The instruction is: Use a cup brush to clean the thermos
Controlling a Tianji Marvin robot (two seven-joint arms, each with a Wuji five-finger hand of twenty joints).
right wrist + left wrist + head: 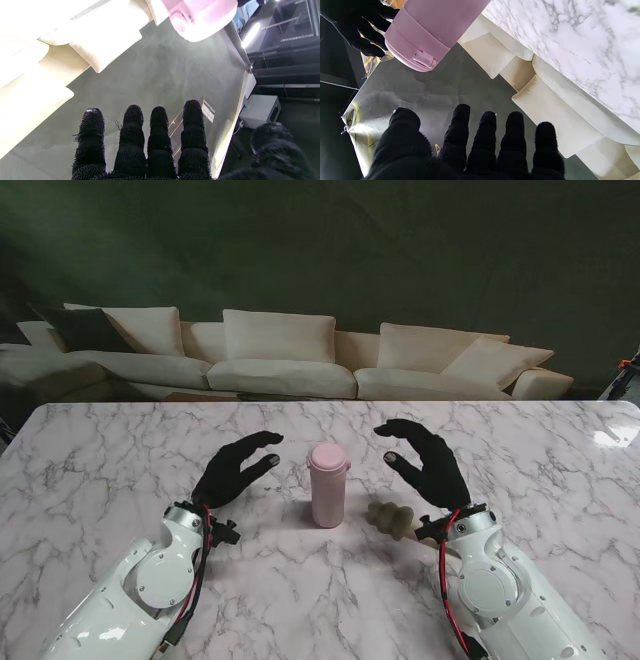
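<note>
A pink thermos [328,485] stands upright mid-table with its lid on; its lid and clasp show in the left wrist view [420,47], and its top shows in the right wrist view [200,17]. A cup brush with a beige sponge head [392,518] lies on the table just right of the thermos, its handle running under my right wrist. My left hand [235,468] hovers open left of the thermos, fingers curved toward it without touching. On the other side my right hand [425,460] hangs open above the brush, holding nothing.
The marble table [100,470] stretches wide on both sides. Beyond its far edge stands a cream sofa [280,360] with cushions. A bright glare patch [612,436] lies at the table's far right.
</note>
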